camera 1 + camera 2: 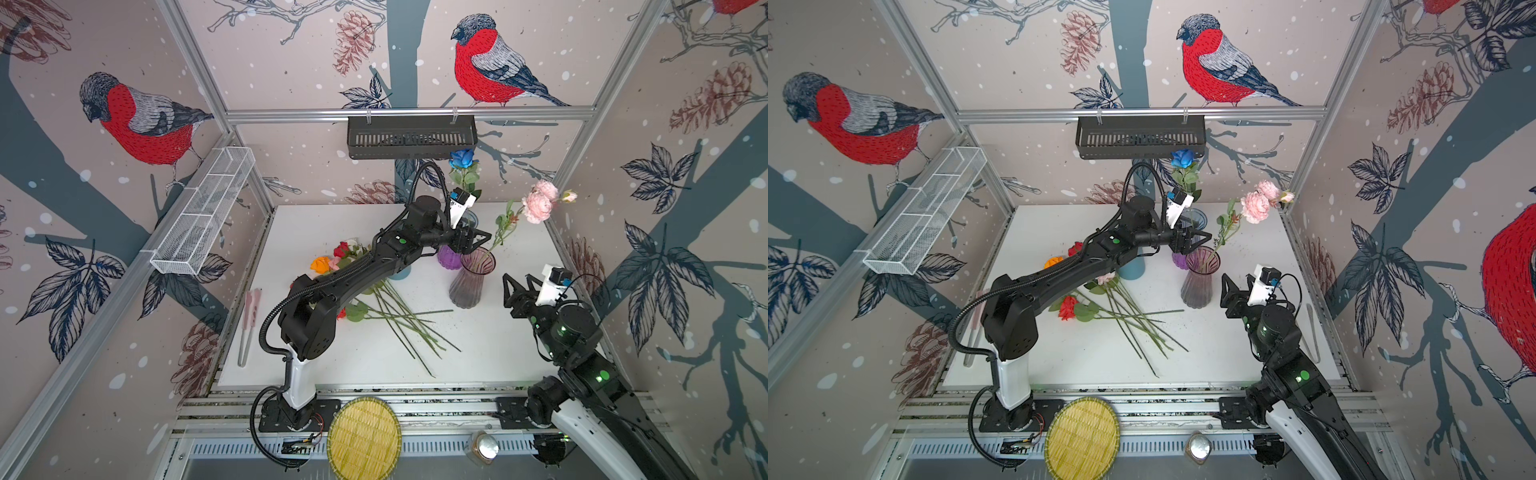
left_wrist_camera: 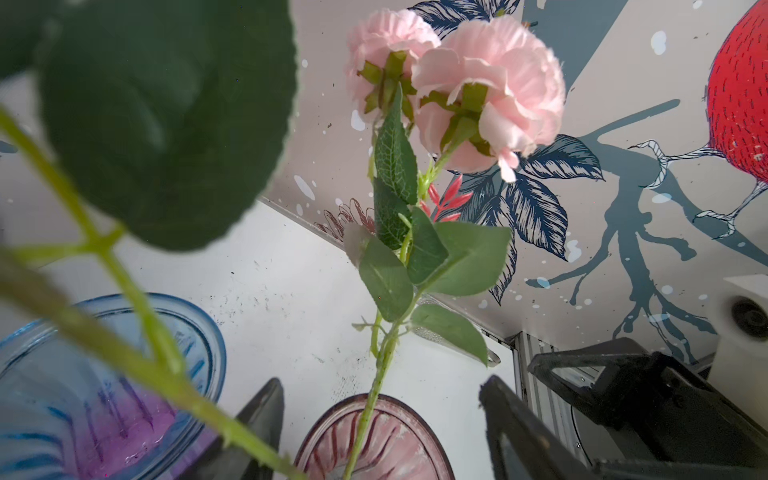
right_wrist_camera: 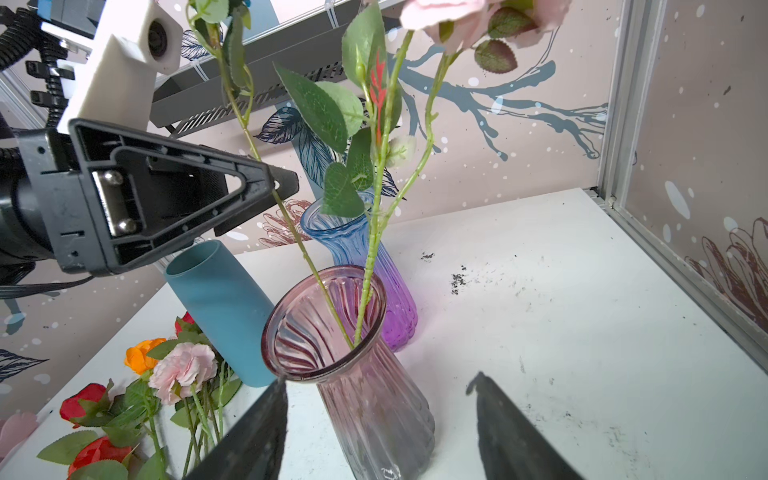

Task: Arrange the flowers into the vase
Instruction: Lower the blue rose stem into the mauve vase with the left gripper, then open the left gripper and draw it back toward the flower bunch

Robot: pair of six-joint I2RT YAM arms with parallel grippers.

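The ribbed pink glass vase stands right of centre on the white table. Two flowers stand in it: a pink carnation stem leaning right and a blue rose. My left gripper hangs open just above the vase rim, with the rose stem running past its fingertips. To the vase's right, my right gripper is open and empty. More flowers lie in a pile left of the vase.
A teal cylinder and a blue-purple vase stand behind the pink vase. On the walls hang a black basket and a white wire basket. Pink tongs lie at the table's left edge. Below the front edge are a bamboo tray and a jar.
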